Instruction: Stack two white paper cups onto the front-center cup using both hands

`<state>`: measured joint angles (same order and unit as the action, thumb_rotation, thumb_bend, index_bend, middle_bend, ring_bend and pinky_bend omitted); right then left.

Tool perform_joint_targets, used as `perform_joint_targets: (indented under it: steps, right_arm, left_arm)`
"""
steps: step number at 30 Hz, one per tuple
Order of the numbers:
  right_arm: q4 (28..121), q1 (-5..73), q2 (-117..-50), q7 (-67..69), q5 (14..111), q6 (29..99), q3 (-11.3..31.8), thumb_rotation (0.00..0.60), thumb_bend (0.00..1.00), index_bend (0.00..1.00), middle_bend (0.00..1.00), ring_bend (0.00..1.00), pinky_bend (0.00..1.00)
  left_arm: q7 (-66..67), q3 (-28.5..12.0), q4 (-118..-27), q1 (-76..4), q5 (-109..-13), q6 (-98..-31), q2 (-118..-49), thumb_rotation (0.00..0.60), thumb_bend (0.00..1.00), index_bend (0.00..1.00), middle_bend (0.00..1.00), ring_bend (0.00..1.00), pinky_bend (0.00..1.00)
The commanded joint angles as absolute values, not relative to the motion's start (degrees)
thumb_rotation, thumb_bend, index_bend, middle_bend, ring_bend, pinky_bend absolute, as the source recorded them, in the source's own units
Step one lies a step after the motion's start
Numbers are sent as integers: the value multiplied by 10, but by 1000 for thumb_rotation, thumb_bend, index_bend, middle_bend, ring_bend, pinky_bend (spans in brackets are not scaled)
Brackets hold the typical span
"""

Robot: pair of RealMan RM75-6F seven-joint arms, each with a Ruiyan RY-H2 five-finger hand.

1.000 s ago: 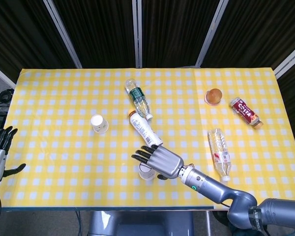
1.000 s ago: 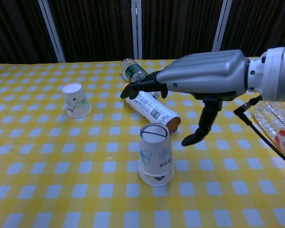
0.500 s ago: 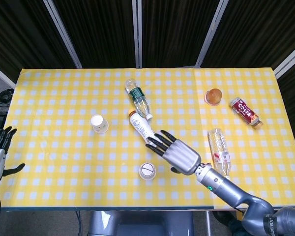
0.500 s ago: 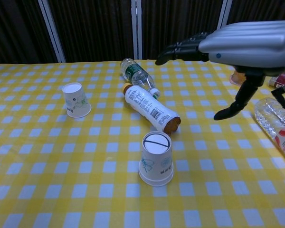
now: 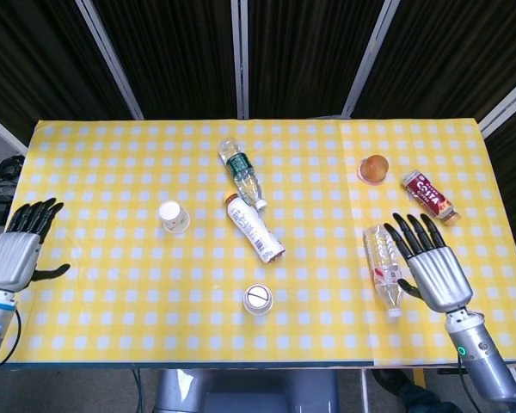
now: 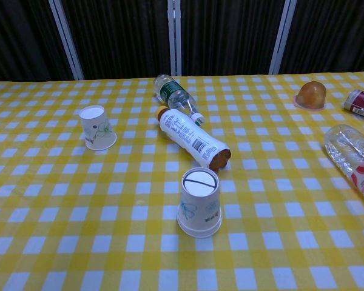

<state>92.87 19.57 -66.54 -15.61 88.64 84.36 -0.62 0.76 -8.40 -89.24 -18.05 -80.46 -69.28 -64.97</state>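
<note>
An upside-down white paper cup stack (image 5: 258,299) (image 6: 199,203) stands at the front centre of the yellow checked table. Another white cup (image 5: 174,216) (image 6: 97,127) stands upside down on the left half of the table. My right hand (image 5: 432,266) hovers open at the front right, fingers spread, beside a clear bottle and far from both cups. My left hand (image 5: 19,250) is open at the table's left edge, holding nothing. Neither hand shows in the chest view.
A white bottle with an orange cap (image 5: 254,227) (image 6: 192,138) lies just behind the front cup, a green-label bottle (image 5: 242,172) (image 6: 175,95) behind that. A clear bottle (image 5: 383,267) (image 6: 356,160) lies front right. An orange dome (image 5: 374,168) (image 6: 309,94) and a red Costa bottle (image 5: 429,196) sit back right.
My right hand has drawn back from over the front-centre cup to the front right of the table and left the chest view. My left hand has shifted slightly at the left edge.
</note>
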Motion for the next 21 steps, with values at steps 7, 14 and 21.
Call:
perform_joint_targets:
  steps: [7,14,21]
  right_arm:
    - [895,161,-696,-150,868,863,-4,600,0,0,0,0,0]
    - [875,156,-697,-143,857,857,12,600,0,0,0,0,0]
    - [866,154,-696,-133,854,845,21,600,0,0,0,0,0]
  left_arm:
    - [65,-151,-824,-370,-738,-479,-701,600,0,0,0,0,0]
    - [121,-155,-696,-475,-641,-366,-822,600,0,47,3,24,29]
    - [122,-146,-635,-508,-623,-351,-876,600,57,155,166,236,266]
